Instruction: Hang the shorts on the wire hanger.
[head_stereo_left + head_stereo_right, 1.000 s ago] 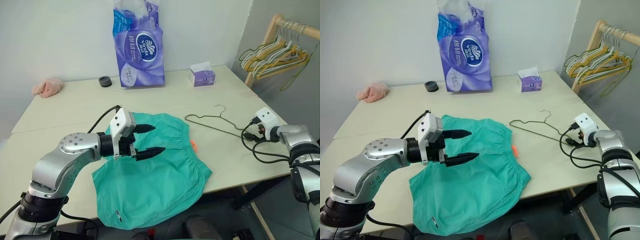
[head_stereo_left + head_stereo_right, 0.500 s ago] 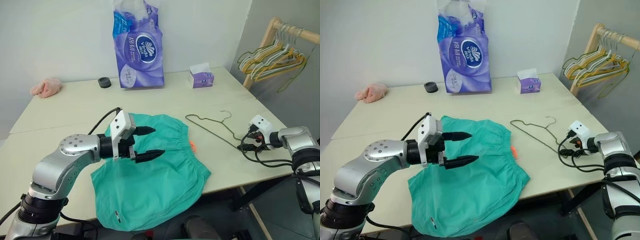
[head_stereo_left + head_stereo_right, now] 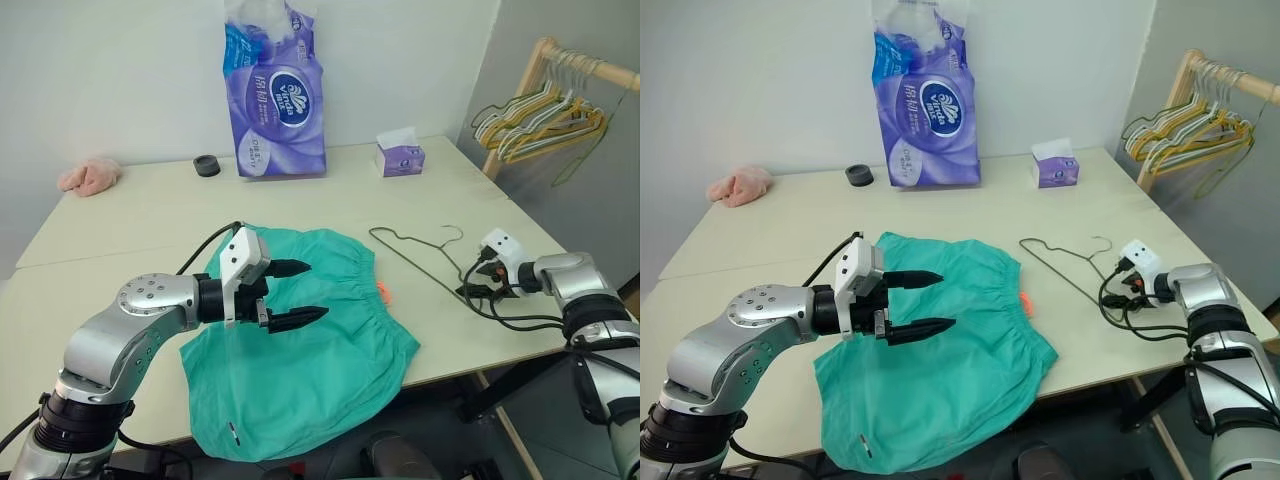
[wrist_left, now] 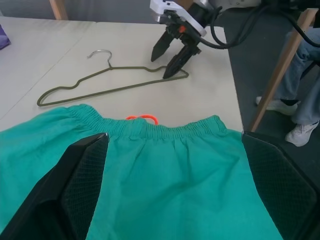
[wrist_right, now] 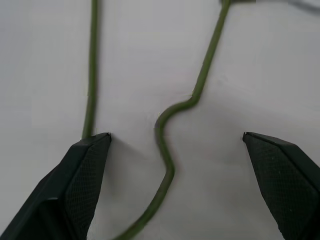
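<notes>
The teal-green shorts (image 3: 320, 370) lie flat on the table's near side, waistband and orange drawstring (image 4: 142, 118) towards the wire hanger. My left gripper (image 3: 315, 290) hovers open well above the shorts, fingers pointing right, holding nothing. The thin olive wire hanger (image 4: 115, 91) lies flat on the table right of the shorts, hook towards the far side. My right gripper (image 4: 160, 67) is open and tipped down at the hanger's right corner. In the right wrist view a bend of the wire (image 5: 162, 135) runs between its spread fingers (image 5: 90, 165), which are not closed on it.
A purple tissue-roll pack (image 3: 273, 95), a small tissue box (image 3: 402, 155), a black ring (image 3: 206, 165) and a pink cloth lump (image 3: 88, 176) sit along the far side. A wooden rack with several hangers (image 3: 545, 105) stands off the table's right. A person's legs (image 4: 300, 90) are beyond that edge.
My right gripper has moved left to the hanger's corner and tipped further down. The left gripper and the shorts have stayed put.
</notes>
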Robot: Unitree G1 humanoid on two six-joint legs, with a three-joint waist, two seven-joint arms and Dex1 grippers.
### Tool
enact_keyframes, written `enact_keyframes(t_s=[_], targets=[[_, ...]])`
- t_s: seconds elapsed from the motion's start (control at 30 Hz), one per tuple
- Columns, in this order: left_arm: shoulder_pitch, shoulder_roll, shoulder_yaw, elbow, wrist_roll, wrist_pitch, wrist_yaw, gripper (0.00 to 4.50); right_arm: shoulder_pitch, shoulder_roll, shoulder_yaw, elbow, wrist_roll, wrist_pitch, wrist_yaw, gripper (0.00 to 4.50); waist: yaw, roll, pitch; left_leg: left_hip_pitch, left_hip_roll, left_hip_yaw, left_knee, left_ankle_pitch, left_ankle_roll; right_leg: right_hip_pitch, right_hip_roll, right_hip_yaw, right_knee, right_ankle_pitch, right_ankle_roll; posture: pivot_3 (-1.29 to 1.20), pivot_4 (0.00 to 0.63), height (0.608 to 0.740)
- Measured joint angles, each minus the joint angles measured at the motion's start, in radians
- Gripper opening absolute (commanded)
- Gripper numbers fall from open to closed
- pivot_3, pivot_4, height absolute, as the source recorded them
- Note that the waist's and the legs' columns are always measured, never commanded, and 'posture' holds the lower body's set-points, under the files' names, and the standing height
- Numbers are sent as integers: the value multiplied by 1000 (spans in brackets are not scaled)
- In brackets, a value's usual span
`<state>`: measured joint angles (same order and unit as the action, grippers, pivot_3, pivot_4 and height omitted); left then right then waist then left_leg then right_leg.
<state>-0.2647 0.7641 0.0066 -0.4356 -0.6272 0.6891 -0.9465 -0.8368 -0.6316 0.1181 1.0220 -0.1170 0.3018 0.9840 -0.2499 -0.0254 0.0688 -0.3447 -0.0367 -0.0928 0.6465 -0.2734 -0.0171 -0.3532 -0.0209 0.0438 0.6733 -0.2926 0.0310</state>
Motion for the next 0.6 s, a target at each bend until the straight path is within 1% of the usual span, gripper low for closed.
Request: enact_keyframes(t_s=[0.07, 0.17, 0.23, 0.27, 0.33, 0.5, 0.57, 0.6], targets=[[0, 0, 0, 0, 0, 0, 1, 4480, -12, 12, -2, 27, 1, -15, -24, 4500, 1, 0, 0, 0, 0, 0, 0, 0, 0, 0, 0, 0, 0, 0, 0, -207, 35, 740], [0, 0, 0, 0, 0, 0, 2, 4500, -23, 23, -16, 58, 3, -20, -27, 3911, 1, 0, 0, 0, 0, 0, 0, 0, 0, 0, 0, 0, 0, 0, 0, -206, 36, 740], [0, 0, 0, 0, 1, 0, 2, 4500, -35, 31, -17, 76, 4, -10, -27, 3324, 1, 0, 0, 0, 0, 0, 0, 0, 0, 1, 0, 0, 0, 0, 0, -206, 36, 740], [0, 0, 0, 0, 1, 0, 2, 4500, -42, 34, -17, 83, 3, -3, -27, 2919, 1, 0, 0, 0, 0, 0, 0, 0, 0, 1, 0, 0, 0, 0, 0, -206, 36, 740], [0, 0, 0, 0, 1, 0, 1, 4500, -47, 37, -17, 91, 2, 6, -28, 2317, 4, 0, 0, 0, 0, 0, 0, 0, 0, 1, 0, 0, -1, 0, 0, -205, 35, 740], [0, 0, 0, 1, 8, 0, 1, 4500, -48, 45, -17, 92, 0, 37, -53, 626, 7, -3, -4, 0, 0, -1, 0, 0, 0, 1, 0, -1, -1, 1, -1, -207, 32, 740], [0, 0, 0, 1, 11, -1, 2, 4500, -44, 48, -17, 89, 0, 39, -73, 70, 10, -4, -6, 0, 0, -1, 0, 0, 0, 1, 0, -1, -1, 1, -1, -207, 32, 740], [0, 0, 0, 1, 11, -1, 2, 4500, -42, 48, -16, 87, -1, 39, -82, 31, 11, -5, -8, 0, 0, -1, 0, 0, 0, 1, 0, -1, -2, 1, -1, -207, 32, 740]])
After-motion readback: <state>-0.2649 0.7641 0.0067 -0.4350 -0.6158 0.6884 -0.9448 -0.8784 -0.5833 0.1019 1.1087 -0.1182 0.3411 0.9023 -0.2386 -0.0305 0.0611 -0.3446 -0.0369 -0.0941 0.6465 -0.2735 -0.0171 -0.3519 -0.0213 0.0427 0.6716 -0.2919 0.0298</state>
